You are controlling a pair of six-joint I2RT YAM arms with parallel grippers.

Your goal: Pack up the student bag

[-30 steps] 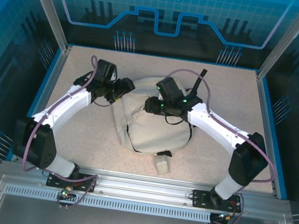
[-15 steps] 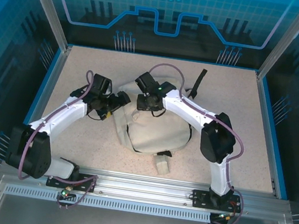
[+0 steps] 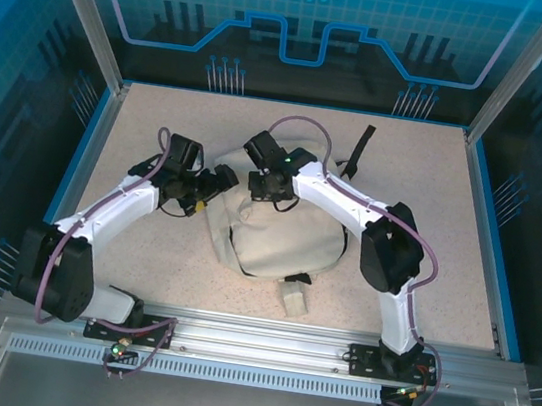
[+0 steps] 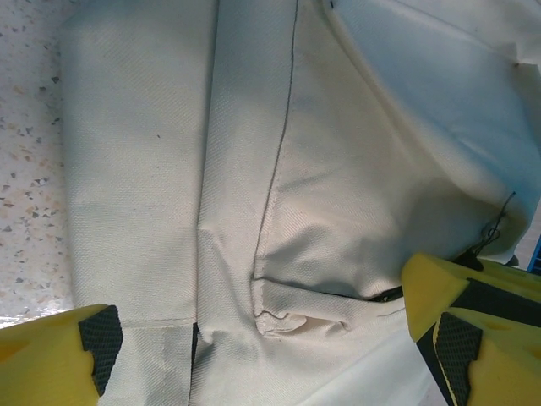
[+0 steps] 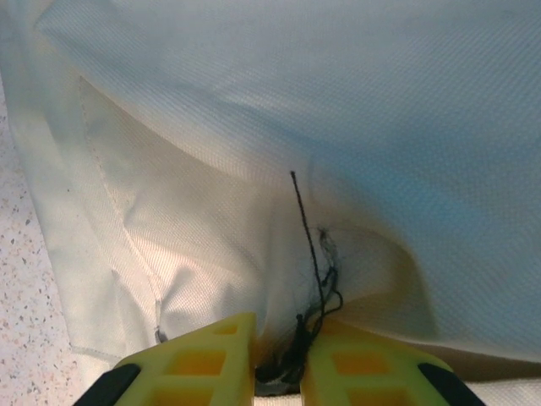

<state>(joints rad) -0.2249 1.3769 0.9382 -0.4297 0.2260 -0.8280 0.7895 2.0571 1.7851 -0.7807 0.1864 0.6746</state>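
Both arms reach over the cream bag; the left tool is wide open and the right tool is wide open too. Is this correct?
Not quite. The right wrist view shows the right tool nearly closed, with the black cord of the student bag between its fingers. The left tool is indeed wide open, and the rest of your statement holds.

So the counter [image 3: 435, 186] is a speckled beige top with a blue border round the sides. Lying on it, a bit left of centre in the top view, is the student bag [image 3: 280, 245], flat and rumpled, and its black strap [image 3: 360, 147] trails off toward the upper right. Just below the bag's lower edge there's a small cream thing [image 3: 294, 298], maybe a folded pad or pouch; honestly it's too small to tell. In the left wrist view the bag's cloth sits flat on the speckled top, which peeks out along the left edge [image 4: 25, 169].
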